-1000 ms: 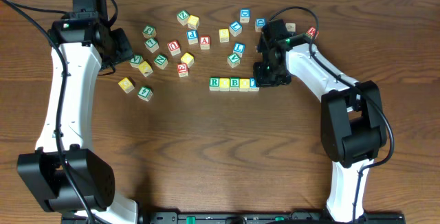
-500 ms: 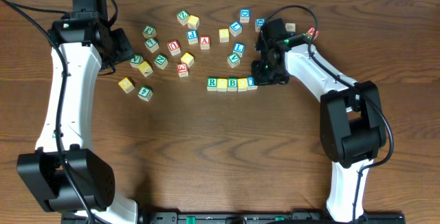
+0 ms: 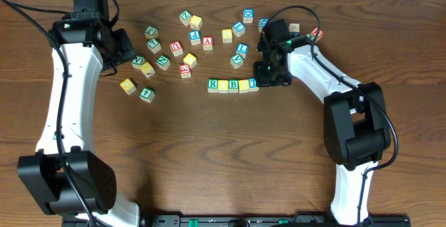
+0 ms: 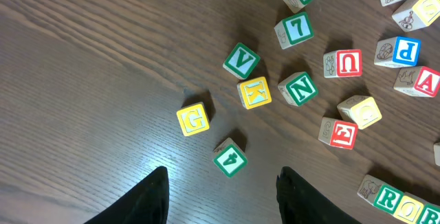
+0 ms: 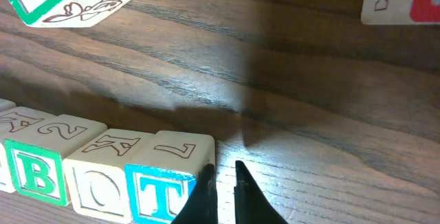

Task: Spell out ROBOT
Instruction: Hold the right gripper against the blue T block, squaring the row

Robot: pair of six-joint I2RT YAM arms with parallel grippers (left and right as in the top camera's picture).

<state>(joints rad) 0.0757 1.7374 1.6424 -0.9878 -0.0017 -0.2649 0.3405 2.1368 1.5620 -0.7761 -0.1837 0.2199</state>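
The right claw has its 2 fingers pinched almost together and grips nothing. Its tips sit low at the surface, against the right end of the T cube and seemingly touching it. Held this narrow, it probably works as a pusher that squares the row, not as a gripper about to lift anything.

From the T cube leftward, touching side by side, run the second O cube, the B cube, the first O cube and the R cube. Seen from overhead, the 5 cubes form 1 straight line reading ROBOT near the middle of the surface. The word looks complete, with only tidying seemingly left.

Farther back lies a loose scatter of spare cubes, among them a red A cube, well apart from the word. Far off at the left, the left claw hangs about half open and empty. A yellow G cube and a green 4 cube lie on the surface just beyond its fingers. This claw seems parked out of the way.
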